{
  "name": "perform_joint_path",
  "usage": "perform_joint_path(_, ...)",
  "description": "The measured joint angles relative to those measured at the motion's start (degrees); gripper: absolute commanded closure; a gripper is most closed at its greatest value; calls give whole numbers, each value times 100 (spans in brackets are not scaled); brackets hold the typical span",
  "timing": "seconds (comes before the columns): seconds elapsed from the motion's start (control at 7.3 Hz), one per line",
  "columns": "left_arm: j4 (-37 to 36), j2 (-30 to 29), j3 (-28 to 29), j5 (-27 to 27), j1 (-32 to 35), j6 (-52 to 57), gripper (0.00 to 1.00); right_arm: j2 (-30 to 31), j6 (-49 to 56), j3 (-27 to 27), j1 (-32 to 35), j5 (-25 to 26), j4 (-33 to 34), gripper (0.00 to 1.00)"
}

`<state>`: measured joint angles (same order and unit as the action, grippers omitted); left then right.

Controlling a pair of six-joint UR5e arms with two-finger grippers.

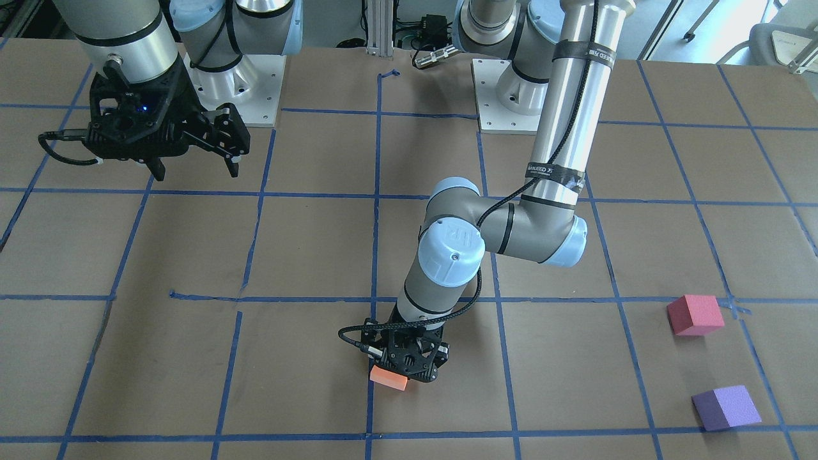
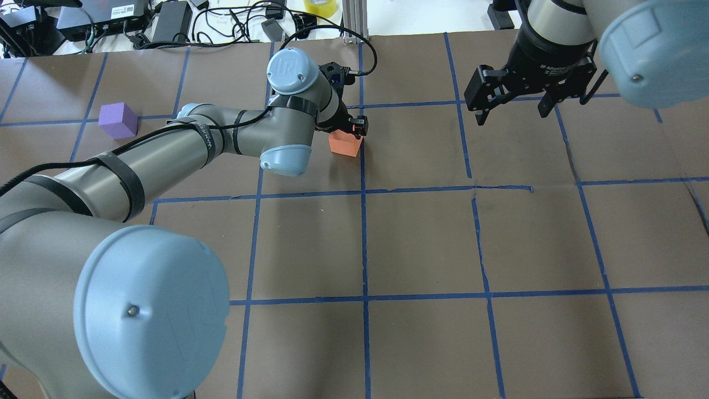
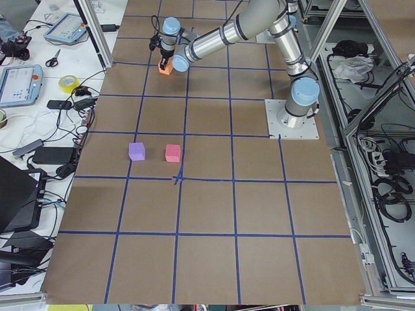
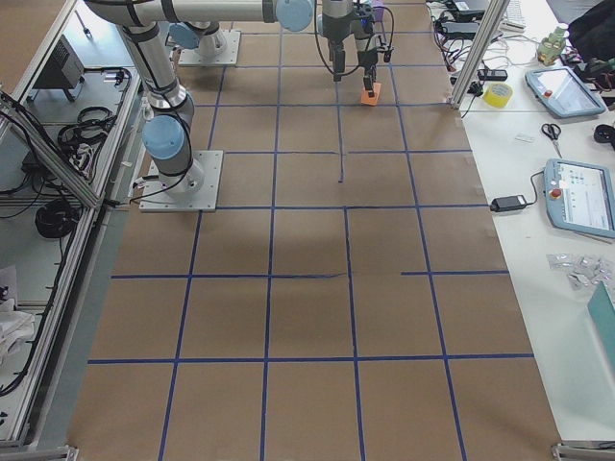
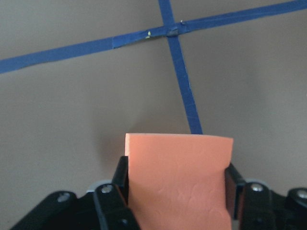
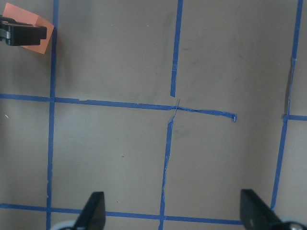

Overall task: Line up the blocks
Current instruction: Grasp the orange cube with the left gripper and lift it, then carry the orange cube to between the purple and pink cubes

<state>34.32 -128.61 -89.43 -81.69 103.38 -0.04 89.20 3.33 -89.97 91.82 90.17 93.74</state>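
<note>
Placement: left gripper (image 5: 176, 181) clenched on orange block (image 5: 177, 163), middle of operators' edge; you seat it at an angle to tape (image 5: 187, 96). Right gripper (image 2: 512, 113) spread.

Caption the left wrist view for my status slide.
Left pincer shut on the orange block, blue tape lines crossing just beyond it.

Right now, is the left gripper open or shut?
Shut: the left gripper clamps the orange block, a finger pressed against each side.

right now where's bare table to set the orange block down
Bare: the squares between the orange block and the pinkish-red block, and the table below the right gripper. Tightest around the pinkish-red block and purple block.
</note>
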Motion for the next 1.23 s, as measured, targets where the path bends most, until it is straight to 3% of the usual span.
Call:
perform_joint_path(0.27,55,204,70,-256,-186,72,100,1,1,-9,2,29,-4,0)
perform_joint_path(0.82,1084,886,104,-701,-1561,341,100,-10,1,-28,-6,57,-5,0)
perform_joint_path(1.23,1664,1191,87,-669,-2578,444,100,-14,1,-43,-6,97,-10,0)
